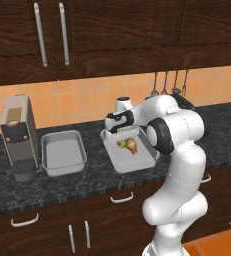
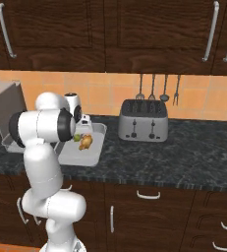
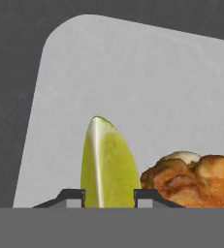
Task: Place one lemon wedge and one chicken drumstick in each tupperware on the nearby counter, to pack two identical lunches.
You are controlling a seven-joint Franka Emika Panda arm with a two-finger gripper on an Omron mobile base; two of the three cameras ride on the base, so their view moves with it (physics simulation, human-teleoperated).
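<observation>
Two light-grey tupperware stand on the dark marbled counter [image 1: 92, 175]. The left tupperware [image 1: 63, 152] holds nothing. In the right tupperware [image 1: 137, 161] lie a green-yellow lemon wedge [image 1: 122, 144] and a browned chicken drumstick [image 1: 132, 145], side by side. My gripper [image 1: 122, 138] points down into this container. In the hand view the lemon wedge [image 3: 108, 160] stands between the two tips of my gripper [image 3: 109, 196], which is shut on it, and the drumstick [image 3: 191, 179] lies just to its right on the grey floor of the tupperware [image 3: 133, 77].
A tall coffee machine [image 1: 18, 137] stands left of the empty container. A silver toaster [image 2: 143, 120] sits to the right of the filled one, with utensils [image 2: 156, 88] hanging on the tiled wall behind it.
</observation>
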